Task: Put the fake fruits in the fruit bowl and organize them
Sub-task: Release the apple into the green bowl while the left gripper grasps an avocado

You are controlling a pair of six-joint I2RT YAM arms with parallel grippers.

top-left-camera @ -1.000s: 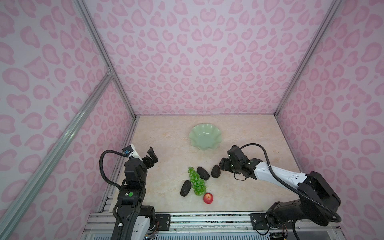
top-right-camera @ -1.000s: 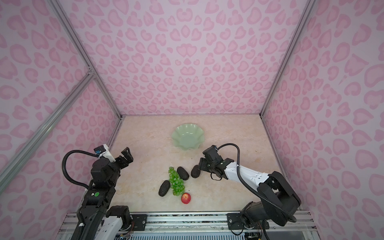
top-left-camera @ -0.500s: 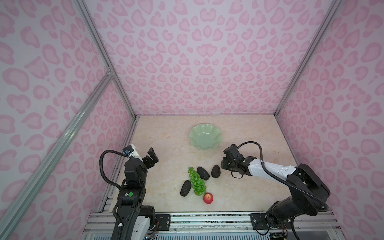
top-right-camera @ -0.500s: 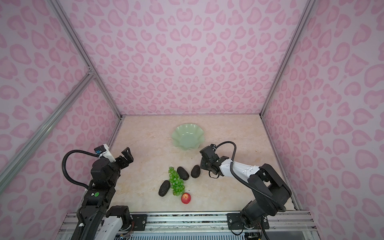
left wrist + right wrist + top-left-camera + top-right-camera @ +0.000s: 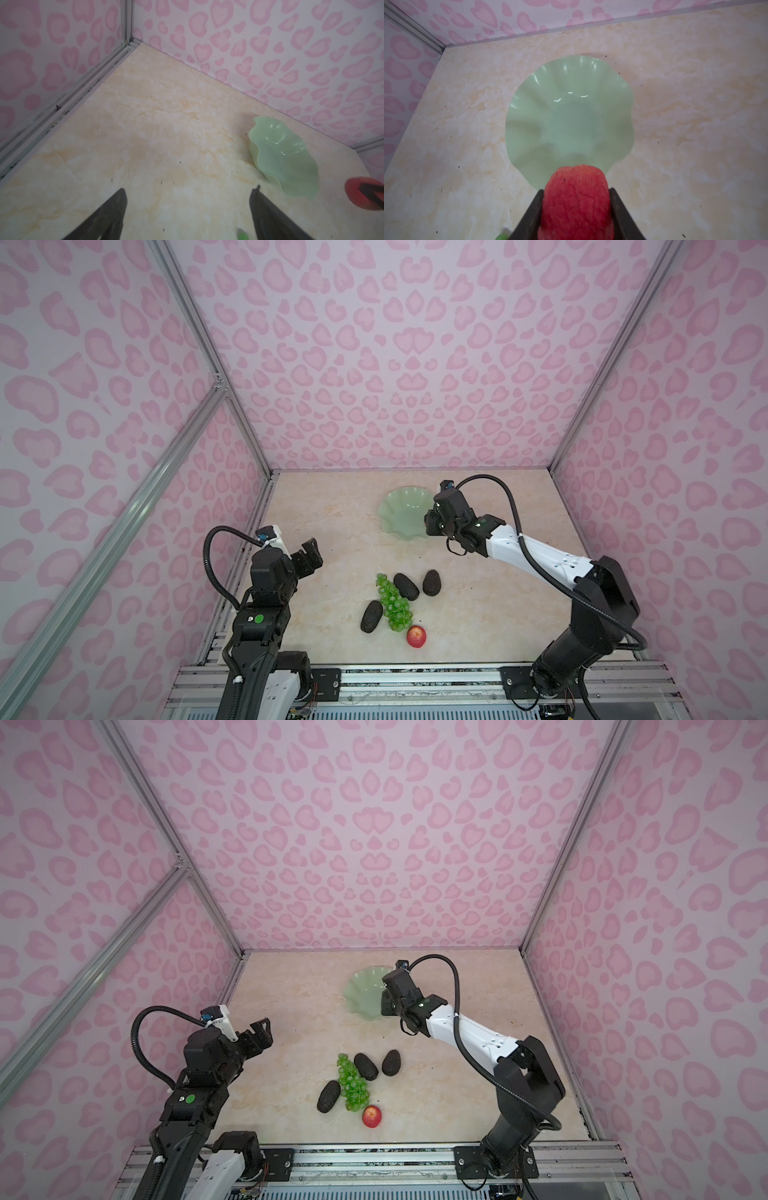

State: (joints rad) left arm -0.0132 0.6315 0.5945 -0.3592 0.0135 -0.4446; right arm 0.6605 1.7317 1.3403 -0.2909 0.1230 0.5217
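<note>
Right pincer clamped on red fruit, poised at the edge of the empty fruit bowl. Best to carry it on over the bowl's centre, lower, then release gently, lest it roll out. Left pincer apart, empty. On worktop, well short of bowl: grapes, three avocados, an apple.

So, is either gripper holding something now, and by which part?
The right gripper holds a small red fake fruit, pinched across its two opposite sides. The left gripper is open and empty.
</note>
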